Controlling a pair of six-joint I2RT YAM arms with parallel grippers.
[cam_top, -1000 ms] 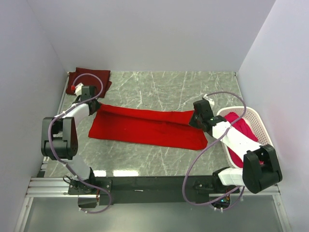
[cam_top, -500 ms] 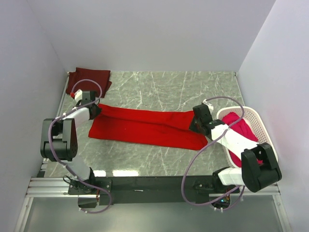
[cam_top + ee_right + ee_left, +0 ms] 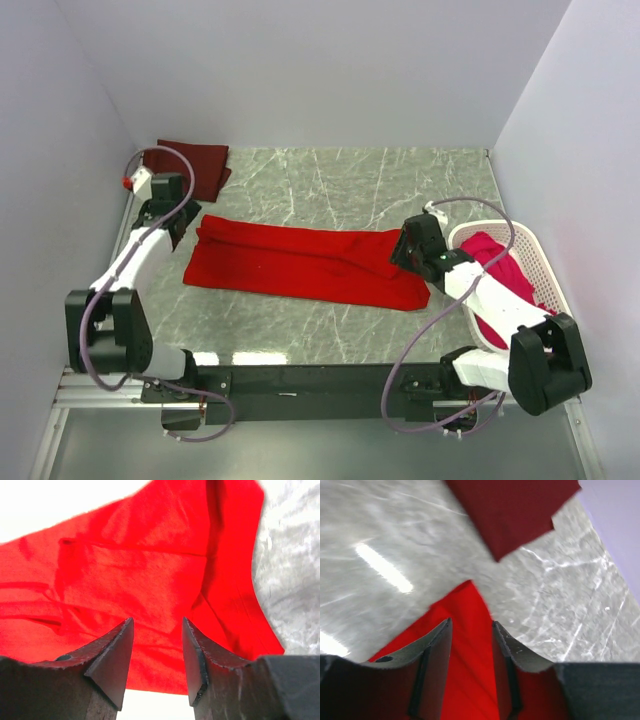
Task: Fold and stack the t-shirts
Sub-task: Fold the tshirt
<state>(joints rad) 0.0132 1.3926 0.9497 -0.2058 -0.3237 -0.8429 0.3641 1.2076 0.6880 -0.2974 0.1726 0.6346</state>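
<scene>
Grey marble worktop [image 3: 340,190], plain white walls all round. Red shirt [image 3: 300,262] is lying across the middle as a long folded strip, running from roughly 9 o'clock to 3 o'clock. Left gripper [image 3: 472,622] is hovering over the 9 o'clock end, jaws apart and pinching nothing; the wrist view is showing the cloth corner lying flat on the stone just past the fingertips. Right gripper [image 3: 157,620] is doing likewise at the 3 o'clock end, jaws parted and cloth lying loose underneath. My guess is they're sitting at the two ends because that's where you'd hold a strip to keep it straight.

Maroon shirt [image 3: 200,160] is sitting folded at 10 o'clock, probably the start of the stack, so the red one is likely heading there once folded shorter. Basket [image 3: 540,255] at 4 o'clock is holding a pink shirt [image 3: 492,248], waiting its turn.
</scene>
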